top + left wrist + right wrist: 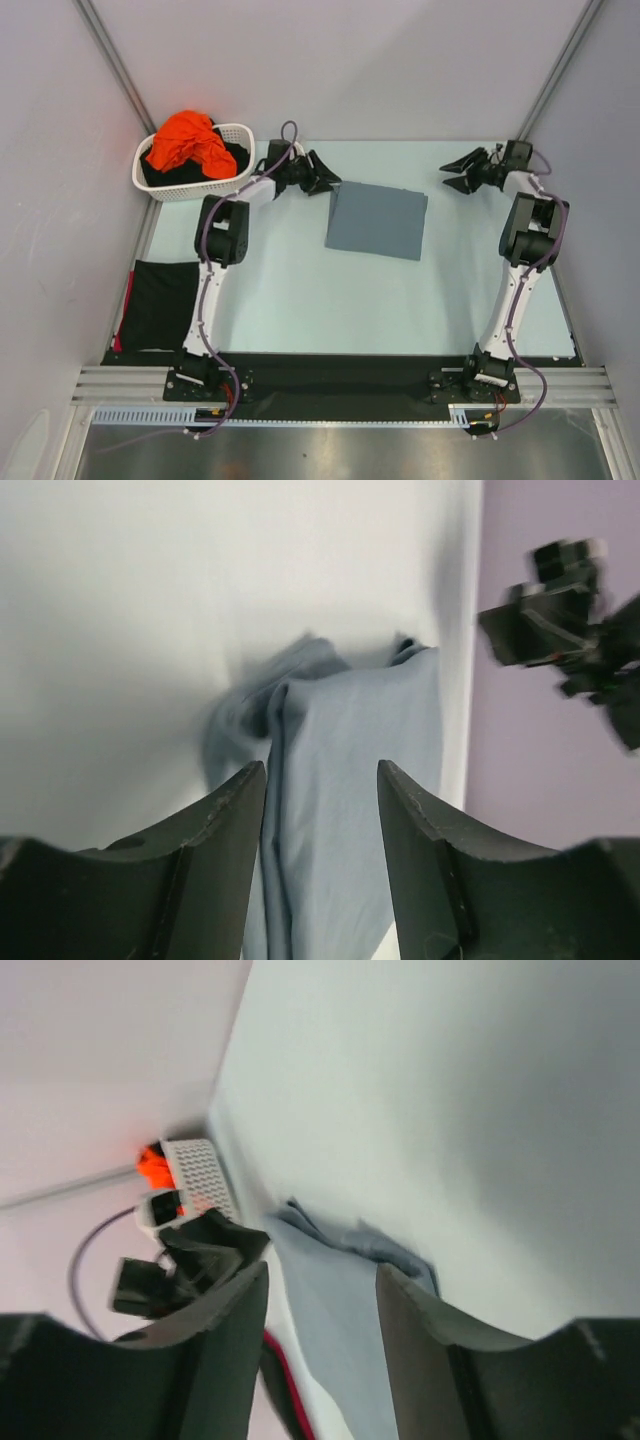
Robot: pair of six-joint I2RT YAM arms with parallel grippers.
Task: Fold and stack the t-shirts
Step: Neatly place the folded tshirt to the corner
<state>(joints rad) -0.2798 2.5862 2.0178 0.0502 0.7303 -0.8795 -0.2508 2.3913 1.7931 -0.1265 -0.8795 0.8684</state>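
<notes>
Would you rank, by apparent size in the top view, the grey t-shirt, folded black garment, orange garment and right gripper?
Largest: grey t-shirt and folded black garment, too alike to rank.
Then: orange garment.
Smallest: right gripper.

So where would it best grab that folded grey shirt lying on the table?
Likely at its far edge, pinching both corners from outside. The grey shirt lies flat as a folded rectangle, so only edges give layers to pinch. The open left gripper sits beside the far-left corner; the open right gripper faces it from the right.
</notes>
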